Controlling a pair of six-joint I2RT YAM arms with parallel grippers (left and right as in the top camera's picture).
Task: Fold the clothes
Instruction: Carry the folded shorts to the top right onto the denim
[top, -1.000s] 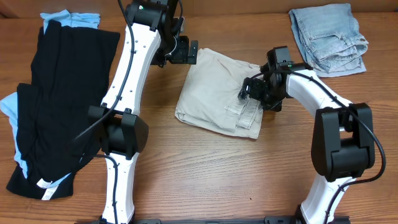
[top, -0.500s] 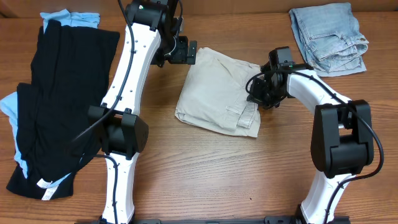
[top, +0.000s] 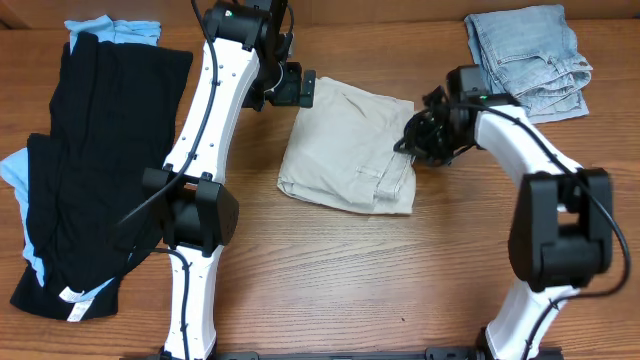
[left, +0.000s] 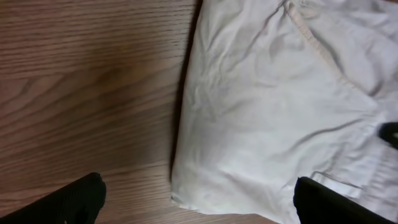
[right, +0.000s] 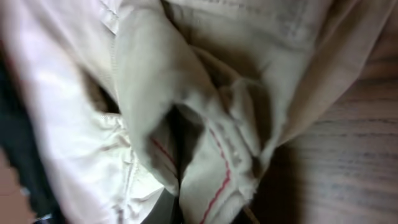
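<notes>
Khaki shorts (top: 345, 150) lie folded into a compact rectangle mid-table (top: 330, 270), between the two arms. Left gripper (top: 300, 88) hovers over their far left corner with fingers spread wide, holding nothing; right gripper (top: 412, 140) sits at the right edge, clamped on a bunched fold of waistband cloth. Judged step: lifting the folded shorts by that edge. Next move calls for carrying the shorts over to the folded jeans at the top right, then releasing.

Soft, even light overhead with faint shadows — wrist views blurred, the shorts (right: 56, 93) glaring white close up.
</notes>
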